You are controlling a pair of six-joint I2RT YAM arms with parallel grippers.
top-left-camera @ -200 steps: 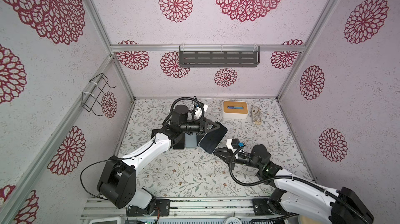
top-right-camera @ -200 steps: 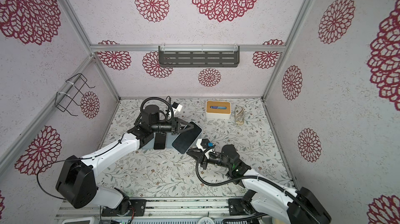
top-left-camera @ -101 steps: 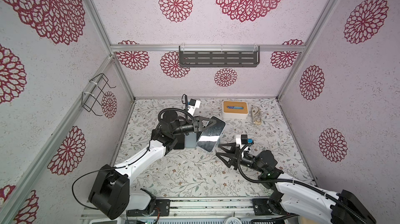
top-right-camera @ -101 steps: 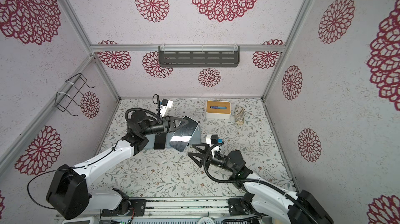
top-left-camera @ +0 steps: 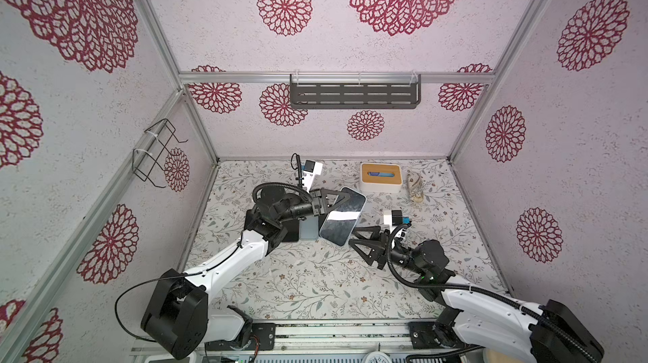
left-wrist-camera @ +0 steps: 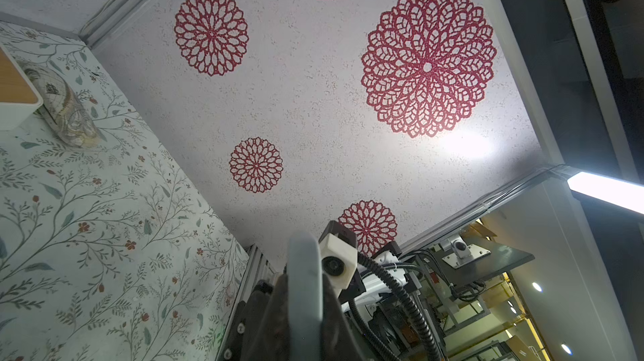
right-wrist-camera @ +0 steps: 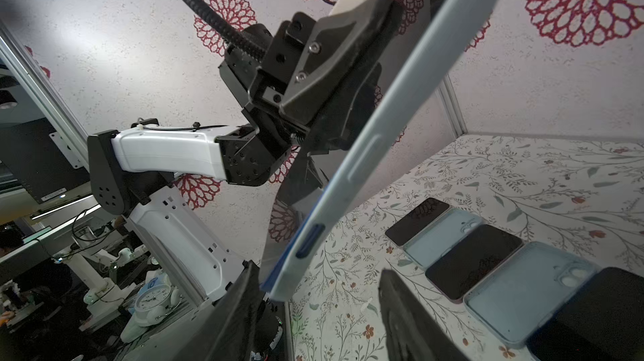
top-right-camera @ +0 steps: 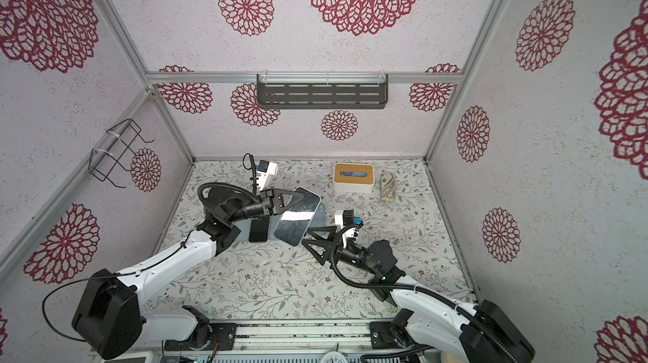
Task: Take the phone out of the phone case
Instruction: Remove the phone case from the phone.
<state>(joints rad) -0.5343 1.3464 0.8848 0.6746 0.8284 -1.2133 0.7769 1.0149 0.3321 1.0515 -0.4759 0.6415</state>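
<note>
Phone [top-left-camera: 342,219], cased, aloft: left gripper [top-left-camera: 338,200] clamped tight on it; right gripper [top-left-camera: 352,240] half-open, empty, round the lower corner, best pinching only the case [right-wrist-camera: 383,139] lip, peeling gently.

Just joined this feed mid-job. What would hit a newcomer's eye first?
The cased phone, held tilted above the table by the shut left gripper, its glass flashing a bright reflection. Just below its lower end the right gripper sits with jaws open. Down on the table lies a row of bare phones and empty cases.
</note>
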